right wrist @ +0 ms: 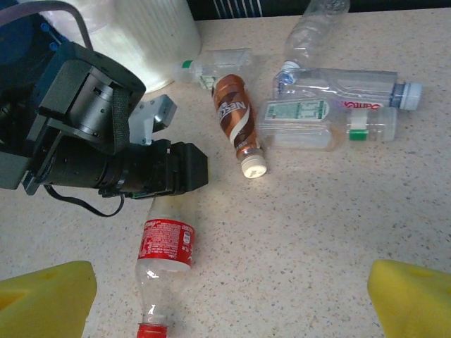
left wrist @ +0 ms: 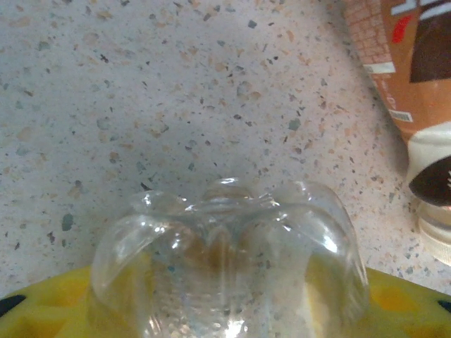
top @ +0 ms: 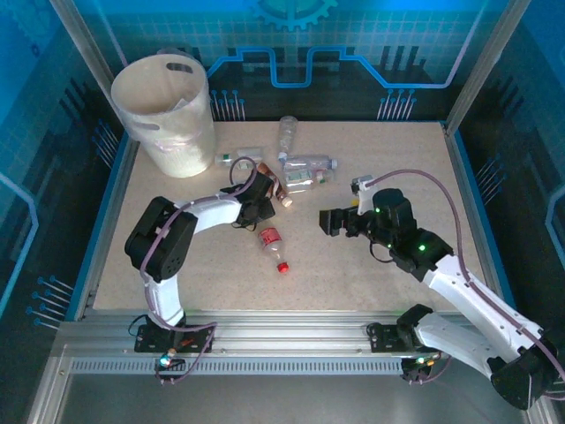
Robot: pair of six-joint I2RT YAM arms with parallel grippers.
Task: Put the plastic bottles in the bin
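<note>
Two grippers in play: the left gripper [left wrist: 225, 313] pinched the base of a red-labelled bottle [right wrist: 166, 243] lying mid-table. The right gripper [right wrist: 232, 299] hung spread wide, and the other bottles [right wrist: 310, 123] lay clustered near the bin [top: 181, 146].

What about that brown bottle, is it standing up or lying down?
Lying down. The brown bottle rests on its side on the table, with its white cap on.
</note>
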